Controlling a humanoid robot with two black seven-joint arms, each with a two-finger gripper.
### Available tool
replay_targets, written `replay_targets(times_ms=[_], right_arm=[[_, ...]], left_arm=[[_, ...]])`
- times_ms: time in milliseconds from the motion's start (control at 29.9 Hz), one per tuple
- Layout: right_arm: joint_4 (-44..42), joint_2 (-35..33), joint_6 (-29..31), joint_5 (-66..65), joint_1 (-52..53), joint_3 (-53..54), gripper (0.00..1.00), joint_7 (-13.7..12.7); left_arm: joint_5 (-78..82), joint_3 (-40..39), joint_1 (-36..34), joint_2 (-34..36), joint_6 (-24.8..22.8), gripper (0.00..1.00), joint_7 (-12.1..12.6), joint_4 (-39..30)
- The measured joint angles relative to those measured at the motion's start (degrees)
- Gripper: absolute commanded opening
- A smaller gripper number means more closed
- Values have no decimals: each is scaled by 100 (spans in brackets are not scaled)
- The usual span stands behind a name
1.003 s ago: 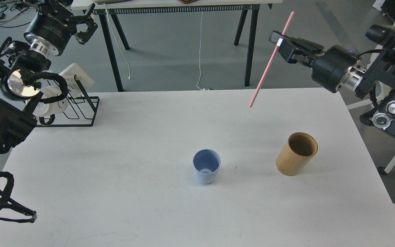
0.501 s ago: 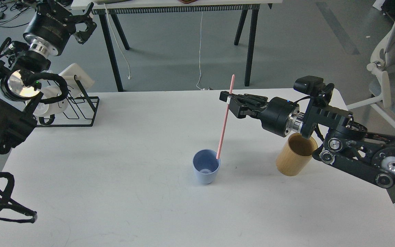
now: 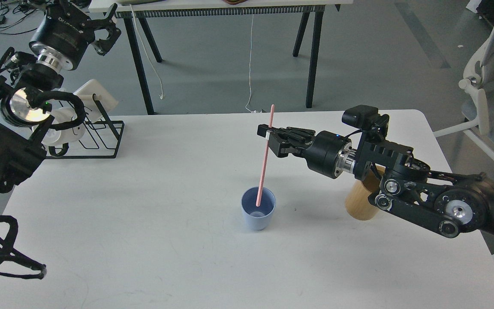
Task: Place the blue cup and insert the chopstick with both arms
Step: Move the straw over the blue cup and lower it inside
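Observation:
The blue cup (image 3: 258, 209) stands upright on the white table (image 3: 165, 240), near its middle. My right gripper (image 3: 266, 134) reaches in from the right and is shut on the pink chopstick (image 3: 264, 159) near its upper part. The stick hangs almost upright, and its lower tip is inside the cup's mouth. My left gripper (image 3: 106, 29) is raised at the far left, above the table's back edge, open and empty.
A tan wooden cylinder (image 3: 360, 204) stands right of the cup, partly hidden behind my right arm. A black wire rack (image 3: 101, 139) with white mugs (image 3: 94, 101) sits at the back left. A chair (image 3: 493, 73) stands off the table's right side.
My right arm came down and to the left with the pink stick. The stick went from high over the back right to upright, with its tip in the cup. The left arm stayed still.

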Motion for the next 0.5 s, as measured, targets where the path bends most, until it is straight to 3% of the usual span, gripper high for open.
replay_targets(times_ms=[368,501], right_arm=[[-74,109,-2,-22,-122,-235,13,0],[-74,111,-16,-22,-179,-268,23,0]], left_arm=[[0,-2,-5,6,0,99,0,0],[0,1,-5,1,0,99,0,0]])
